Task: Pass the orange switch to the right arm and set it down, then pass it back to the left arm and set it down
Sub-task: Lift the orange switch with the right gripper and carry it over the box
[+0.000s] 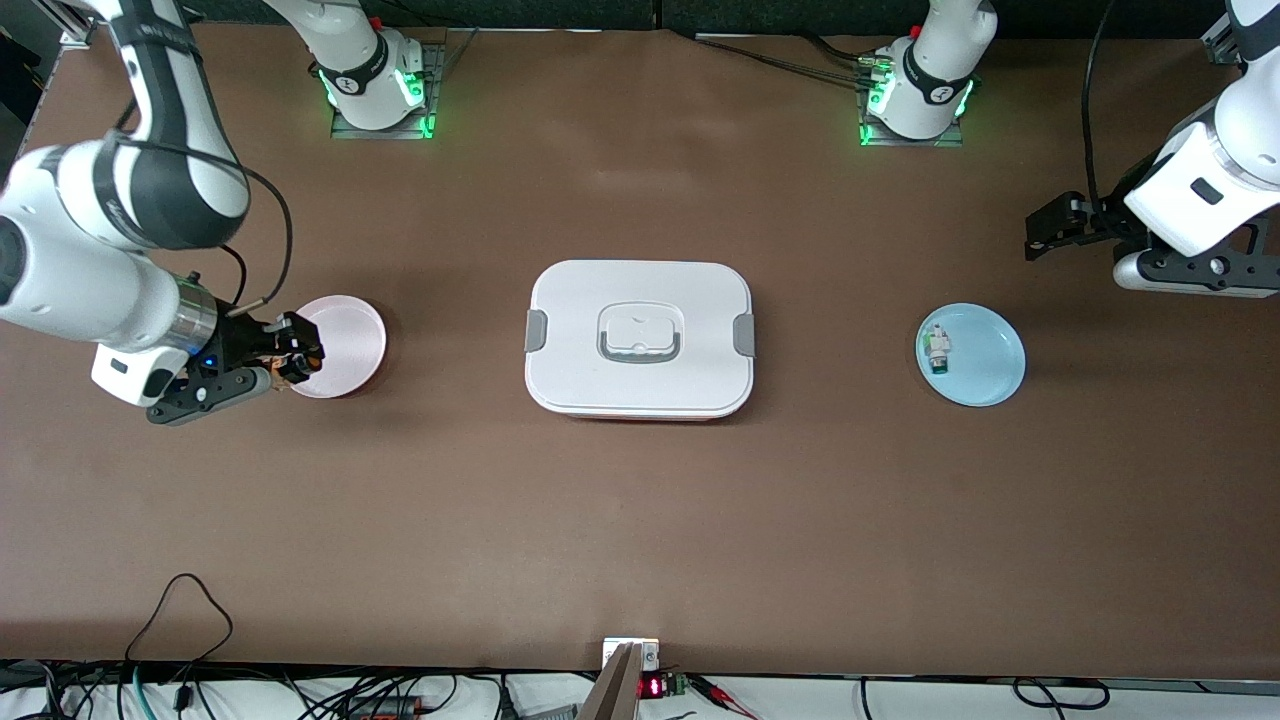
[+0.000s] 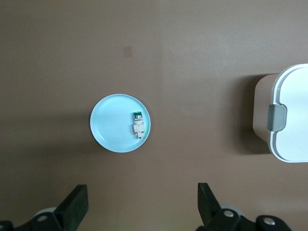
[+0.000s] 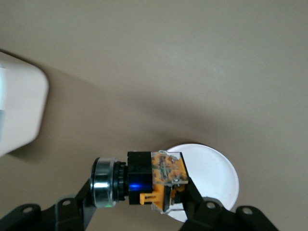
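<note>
The orange switch [image 1: 297,350], a black and orange body with a silver cap, is gripped sideways in my right gripper [image 1: 288,358]. In the right wrist view the switch [image 3: 149,180] sits between the two black fingers of the right gripper [image 3: 142,192], over the rim of a pink plate [image 1: 350,335]. The white box [image 1: 640,340] with grey latches stands mid-table, its lid on. My left gripper [image 1: 1048,228] hangs open and holds nothing over bare table at the left arm's end; in the left wrist view the left gripper [image 2: 143,204] shows wide-set fingers.
A light blue plate [image 1: 990,375] toward the left arm's end holds a small white-and-green part [image 1: 938,350]; the left wrist view shows that plate [image 2: 108,127], the part [image 2: 137,125] and a corner of the box [image 2: 291,120]. Cables run along the table's near edge.
</note>
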{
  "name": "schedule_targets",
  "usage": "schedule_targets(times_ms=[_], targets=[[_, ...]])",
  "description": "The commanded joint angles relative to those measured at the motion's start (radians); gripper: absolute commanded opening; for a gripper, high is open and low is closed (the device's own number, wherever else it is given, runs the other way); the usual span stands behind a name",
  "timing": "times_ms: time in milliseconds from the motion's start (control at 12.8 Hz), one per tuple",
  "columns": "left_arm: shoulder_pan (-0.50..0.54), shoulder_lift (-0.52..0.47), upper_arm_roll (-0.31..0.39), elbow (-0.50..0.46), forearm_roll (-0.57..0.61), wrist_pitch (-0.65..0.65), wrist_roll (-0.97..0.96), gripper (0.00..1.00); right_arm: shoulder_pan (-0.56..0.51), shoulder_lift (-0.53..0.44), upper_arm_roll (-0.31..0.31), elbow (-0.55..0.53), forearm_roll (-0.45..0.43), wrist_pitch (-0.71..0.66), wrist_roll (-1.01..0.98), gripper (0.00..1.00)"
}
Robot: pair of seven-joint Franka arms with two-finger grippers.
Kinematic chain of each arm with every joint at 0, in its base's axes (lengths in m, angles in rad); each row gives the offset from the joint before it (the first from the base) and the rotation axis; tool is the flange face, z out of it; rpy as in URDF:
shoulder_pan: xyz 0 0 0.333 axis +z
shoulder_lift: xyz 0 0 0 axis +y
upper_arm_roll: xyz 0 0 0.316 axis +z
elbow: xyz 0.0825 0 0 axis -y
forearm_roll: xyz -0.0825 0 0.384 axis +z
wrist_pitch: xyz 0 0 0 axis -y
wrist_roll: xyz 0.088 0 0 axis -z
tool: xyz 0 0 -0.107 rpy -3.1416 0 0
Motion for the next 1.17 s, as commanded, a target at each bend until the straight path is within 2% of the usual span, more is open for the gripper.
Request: schedule_targets(times_ms=[0, 156, 235, 391, 626, 861, 1095], targets=[[0.005, 0.009, -0.002, 0.026, -0.013, -0.026, 0.006, 1.0, -0.013, -0.016, 0.006, 0.047, 0.055, -0.036, -0.107, 0.23], [0.005, 0.009, -0.002, 0.026, -0.013, -0.026, 0.006, 1.0, -0.008, -0.028, 0.011, 0.062, 0.058, -0.034, -0.17, 0.23], [0.005, 0.009, -0.002, 0.026, -0.013, -0.026, 0.006, 1.0, -0.008, -0.032, 0.032, 0.079, 0.072, -0.034, -0.195, 0.23], [0.005, 0.009, -0.002, 0.026, -0.013, -0.026, 0.006, 1.0, -0.007, -0.043, 0.062, 0.088, 0.133, -0.036, -0.297, 0.23], [0.005, 0.009, -0.002, 0.026, -0.013, -0.027, 0.006, 1.0, -0.005, -0.062, 0.109, 0.09, 0.298, -0.027, -0.457, 0.22], [0.005, 0.009, -0.002, 0.025, -0.021, -0.029, 0.006, 1.0, -0.001, -0.063, 0.138, 0.097, 0.343, -0.013, -0.659, 0.22], [0.005, 0.01, -0.002, 0.025, -0.071, -0.085, 0.005, 1.0, -0.001, -0.054, 0.146, 0.096, 0.556, -0.005, -0.93, 0.21]])
